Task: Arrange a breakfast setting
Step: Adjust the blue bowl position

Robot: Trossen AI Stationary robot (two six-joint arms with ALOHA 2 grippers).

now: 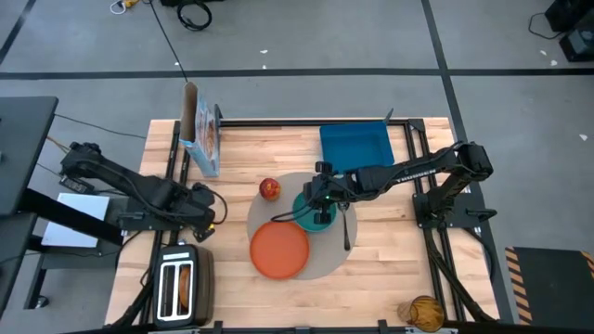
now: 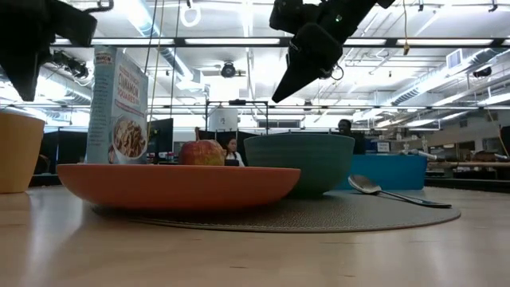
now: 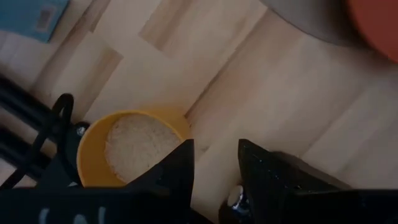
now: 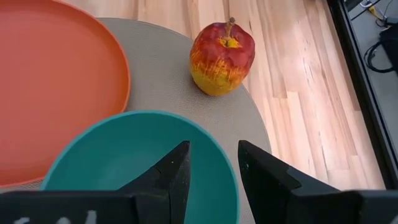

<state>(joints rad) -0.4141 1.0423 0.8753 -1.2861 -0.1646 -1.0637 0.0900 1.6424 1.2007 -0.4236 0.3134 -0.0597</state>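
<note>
A round grey-beige mat lies mid-table. On it rest an orange plate, a teal bowl, a red apple and a metal spoon. My right gripper hangs open above the bowl's rim, clear of it, with nothing between its fingers. My left gripper points down near the table's left edge, open and empty, just beside and above a yellow cup with pale contents. A toast slice stands in the silver toaster.
A blue tray lies at the far right behind the mat. A cereal box stands at the far left. The toaster sits at the near left corner. Bare wood lies to the right of the mat.
</note>
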